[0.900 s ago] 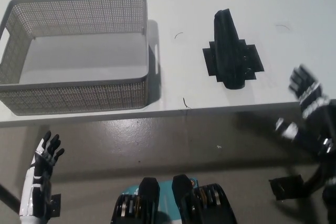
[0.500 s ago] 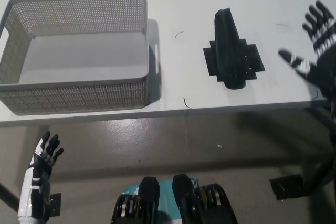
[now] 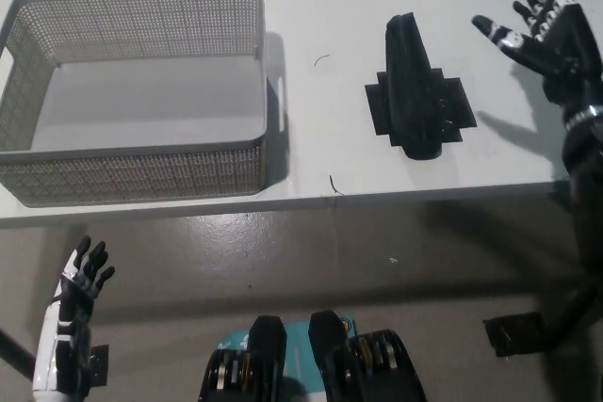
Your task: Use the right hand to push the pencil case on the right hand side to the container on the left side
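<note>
- The black right hand (image 3: 546, 30) is raised over the right end of the white table (image 3: 330, 16), its fingers spread apart and holding nothing.
- It is to the right of the pencil case (image 3: 415, 91) and apart from it, with bare table between the two.
- The hand's shadow falls on the table below it, near the right edge.
- The pencil case is black and lies on the right half of the table, its long axis running roughly front to back, narrow end pointing away from the robot.
- A flat dark piece sticks out on both sides of the case at its wider near end.
- The grey mesh container (image 3: 141, 171) stands on the left half of the table, well apart from the case, open side up and with nothing visible inside.
- A slot handle shows in the container's left wall, the side away from the case.
- The container's front wall is close to the table's near edge.
- A few thin dark marks lie on the table between the container and the case.
- The white left hand (image 3: 75, 298) rests low at the lower left, below the table edge and over the floor, fingers apart and holding nothing.
</note>
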Controlling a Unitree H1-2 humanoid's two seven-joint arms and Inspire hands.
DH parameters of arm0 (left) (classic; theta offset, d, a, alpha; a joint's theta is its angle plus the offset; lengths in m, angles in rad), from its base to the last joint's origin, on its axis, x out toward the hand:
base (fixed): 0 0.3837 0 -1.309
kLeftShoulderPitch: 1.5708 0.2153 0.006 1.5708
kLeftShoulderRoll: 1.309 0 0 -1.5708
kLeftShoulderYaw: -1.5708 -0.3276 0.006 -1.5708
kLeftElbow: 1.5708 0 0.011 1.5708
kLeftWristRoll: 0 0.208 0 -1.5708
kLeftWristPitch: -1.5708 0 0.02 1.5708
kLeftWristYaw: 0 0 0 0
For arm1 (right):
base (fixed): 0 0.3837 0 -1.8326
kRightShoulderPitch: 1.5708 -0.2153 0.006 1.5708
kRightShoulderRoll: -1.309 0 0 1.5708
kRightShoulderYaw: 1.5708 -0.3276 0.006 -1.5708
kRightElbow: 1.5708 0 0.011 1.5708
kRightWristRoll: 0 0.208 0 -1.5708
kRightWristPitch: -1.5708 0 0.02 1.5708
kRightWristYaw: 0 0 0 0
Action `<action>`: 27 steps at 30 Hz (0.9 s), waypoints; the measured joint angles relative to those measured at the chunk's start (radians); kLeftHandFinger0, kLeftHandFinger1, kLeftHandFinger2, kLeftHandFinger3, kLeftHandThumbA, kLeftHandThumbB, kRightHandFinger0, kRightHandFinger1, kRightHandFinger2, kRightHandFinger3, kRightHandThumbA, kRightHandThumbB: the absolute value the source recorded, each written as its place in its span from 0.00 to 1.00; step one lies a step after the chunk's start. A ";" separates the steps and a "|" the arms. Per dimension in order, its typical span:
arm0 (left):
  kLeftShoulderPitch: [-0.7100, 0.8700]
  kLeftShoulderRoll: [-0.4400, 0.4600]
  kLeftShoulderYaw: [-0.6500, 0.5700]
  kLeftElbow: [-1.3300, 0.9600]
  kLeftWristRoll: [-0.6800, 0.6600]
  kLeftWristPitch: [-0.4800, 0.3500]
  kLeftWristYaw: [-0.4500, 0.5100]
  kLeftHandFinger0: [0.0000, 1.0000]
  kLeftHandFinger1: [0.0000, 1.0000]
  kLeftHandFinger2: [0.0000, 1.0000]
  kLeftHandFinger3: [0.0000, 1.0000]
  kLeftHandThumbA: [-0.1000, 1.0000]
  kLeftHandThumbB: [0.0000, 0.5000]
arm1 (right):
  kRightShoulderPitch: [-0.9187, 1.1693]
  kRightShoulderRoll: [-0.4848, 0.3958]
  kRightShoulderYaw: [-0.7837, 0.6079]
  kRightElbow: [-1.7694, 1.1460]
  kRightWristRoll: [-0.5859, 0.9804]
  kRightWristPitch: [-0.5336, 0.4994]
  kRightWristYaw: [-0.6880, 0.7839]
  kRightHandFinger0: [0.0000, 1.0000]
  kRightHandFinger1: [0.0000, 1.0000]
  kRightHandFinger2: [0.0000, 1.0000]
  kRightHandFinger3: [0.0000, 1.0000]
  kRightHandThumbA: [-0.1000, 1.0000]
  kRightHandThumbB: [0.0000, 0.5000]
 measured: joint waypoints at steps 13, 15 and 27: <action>0.000 0.000 0.002 -0.002 0.000 0.000 -0.007 1.00 1.00 1.00 1.00 1.00 0.56 | -0.280 0.005 -0.014 0.541 -0.004 -0.124 -0.017 1.00 1.00 1.00 1.00 1.00 0.37; 0.001 -0.001 0.004 -0.002 0.000 0.000 -0.008 1.00 1.00 1.00 1.00 1.00 0.57 | -0.293 0.011 -0.022 0.571 -0.003 -0.132 -0.020 1.00 1.00 1.00 1.00 1.00 0.38; 0.000 -0.015 0.003 -0.016 -0.005 0.000 -0.015 1.00 1.00 1.00 1.00 1.00 0.58 | -0.293 0.077 -0.028 0.653 -0.006 -0.142 -0.042 1.00 1.00 1.00 1.00 1.00 0.40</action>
